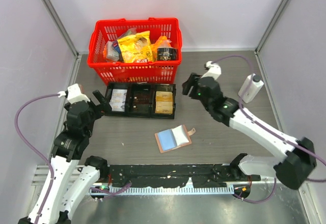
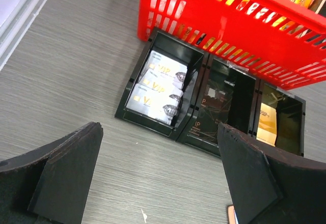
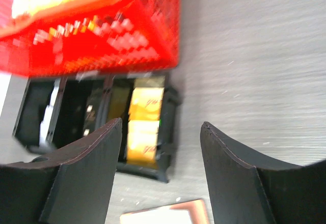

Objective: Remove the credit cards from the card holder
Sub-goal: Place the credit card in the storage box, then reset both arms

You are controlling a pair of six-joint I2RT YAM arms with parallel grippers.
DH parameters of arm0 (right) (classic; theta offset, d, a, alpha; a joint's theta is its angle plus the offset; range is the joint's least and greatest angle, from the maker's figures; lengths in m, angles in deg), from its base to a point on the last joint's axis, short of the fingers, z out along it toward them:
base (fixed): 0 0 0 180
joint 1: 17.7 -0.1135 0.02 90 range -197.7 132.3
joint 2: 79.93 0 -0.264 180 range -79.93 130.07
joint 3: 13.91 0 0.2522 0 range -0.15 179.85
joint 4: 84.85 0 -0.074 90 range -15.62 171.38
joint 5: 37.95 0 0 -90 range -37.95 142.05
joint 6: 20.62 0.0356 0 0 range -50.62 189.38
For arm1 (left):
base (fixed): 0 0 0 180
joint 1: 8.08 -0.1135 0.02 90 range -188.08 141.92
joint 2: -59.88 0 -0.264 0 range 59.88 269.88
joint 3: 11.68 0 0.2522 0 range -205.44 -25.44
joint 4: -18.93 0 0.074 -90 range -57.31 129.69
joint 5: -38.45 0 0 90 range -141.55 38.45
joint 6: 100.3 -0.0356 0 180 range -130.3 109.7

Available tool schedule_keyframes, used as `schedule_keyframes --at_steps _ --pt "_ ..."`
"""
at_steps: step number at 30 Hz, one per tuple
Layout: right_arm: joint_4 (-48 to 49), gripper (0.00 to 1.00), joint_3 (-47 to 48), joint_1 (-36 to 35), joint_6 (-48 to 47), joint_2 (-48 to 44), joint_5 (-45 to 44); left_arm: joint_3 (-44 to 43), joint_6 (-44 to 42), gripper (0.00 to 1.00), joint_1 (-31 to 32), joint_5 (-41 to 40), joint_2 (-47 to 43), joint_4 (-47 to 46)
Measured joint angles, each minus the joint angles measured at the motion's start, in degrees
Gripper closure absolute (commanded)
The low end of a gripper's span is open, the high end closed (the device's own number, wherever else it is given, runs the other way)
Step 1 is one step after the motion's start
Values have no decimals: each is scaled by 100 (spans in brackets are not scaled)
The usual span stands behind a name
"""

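The card holder (image 1: 173, 138) lies open on the table, tan-pink outside with light blue and white inside; its edge shows low in both wrist views (image 3: 168, 215) (image 2: 231, 215). I cannot tell whether a card is in it. Gold credit cards (image 1: 164, 103) (image 3: 144, 127) lie in the black tray's right compartment, and silver-grey ones (image 1: 118, 100) (image 2: 158, 86) in its left. My right gripper (image 1: 189, 86) (image 3: 161, 124) hovers open just right of the tray, holding nothing. At the tray's left end my left gripper (image 1: 102, 104) (image 2: 159, 130) is wide open and empty.
The black three-compartment tray (image 1: 140, 113) sits in front of a red basket (image 1: 133, 48) full of snack packs. A white bottle (image 1: 250, 87) stands at the right wall. A black rail (image 1: 168, 175) runs along the near edge.
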Motion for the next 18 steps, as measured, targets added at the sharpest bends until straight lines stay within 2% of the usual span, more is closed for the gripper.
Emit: schedule_keyframes --at_steps 8,12,18 --pt "-1121 26 -293 776 -949 -2033 -1416 7 -181 0 -2 -96 -627 44" --pt "-1495 26 -525 774 -1421 -3228 -2039 7 -293 0 -2 -254 -1394 136" --pt "-1467 25 -1108 776 -1971 -5243 -2618 387 -319 0 -4 -442 -2756 26"
